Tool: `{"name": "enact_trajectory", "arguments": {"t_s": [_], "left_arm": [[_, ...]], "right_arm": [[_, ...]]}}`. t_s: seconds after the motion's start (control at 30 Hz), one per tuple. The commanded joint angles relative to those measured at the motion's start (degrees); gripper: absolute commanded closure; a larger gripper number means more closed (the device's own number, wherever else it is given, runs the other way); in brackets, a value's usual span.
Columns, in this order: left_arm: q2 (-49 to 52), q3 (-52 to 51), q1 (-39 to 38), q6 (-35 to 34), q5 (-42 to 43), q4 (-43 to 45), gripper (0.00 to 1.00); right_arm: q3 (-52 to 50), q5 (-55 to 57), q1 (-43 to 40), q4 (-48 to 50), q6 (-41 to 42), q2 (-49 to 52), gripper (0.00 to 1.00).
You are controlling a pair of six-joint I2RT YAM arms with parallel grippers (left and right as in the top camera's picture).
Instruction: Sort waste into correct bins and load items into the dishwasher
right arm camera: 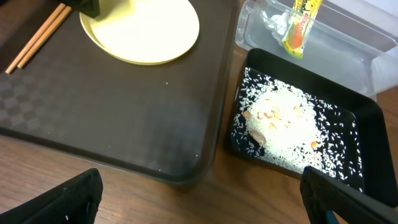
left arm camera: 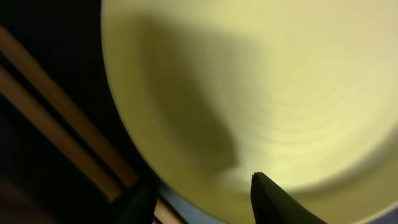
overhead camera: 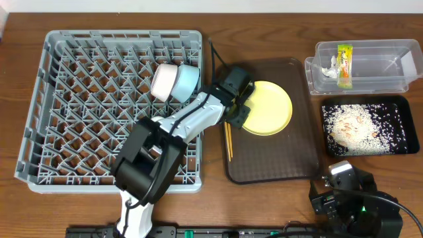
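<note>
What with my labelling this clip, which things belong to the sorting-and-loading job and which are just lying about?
Job: yellow plate, chopsticks, blue bowl, white bowl, grey dish rack, clear tub holding wrapper and tissue, black tray holding rice scraps.
Lying about: brown serving tray, wooden table.

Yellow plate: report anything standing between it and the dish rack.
The chopsticks lie on the brown tray beside the yellow plate, on its side toward the dish rack. The rack's wall nearest the tray comes next, with the white bowl and light blue bowl just inside it.
</note>
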Motion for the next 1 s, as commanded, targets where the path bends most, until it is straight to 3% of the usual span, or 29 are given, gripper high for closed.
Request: {"name": "enact_trajectory", "arguments": {"t_s": [0.0, 0.37, 0.97], "left_arm": [[2.62, 1.18, 0.24, -1.25, -0.59, -0.17, 0.54], [2.97, 1.18, 0.24, -1.66, -0.61, 0.2, 0.94], [0.04, 8.72, 2.78, -1.81, -3.82, -3.67, 0.95]], "right_arm": [[-0.04, -0.48, -0.39, -0.17, -0.42, -0.04, 0.01], [-0.04, -0.48, -0.39, -0.17, -0.42, -0.04, 0.01], [-0.04, -0.48, -0.42, -0.17, -0.42, -0.04, 0.01]]}}
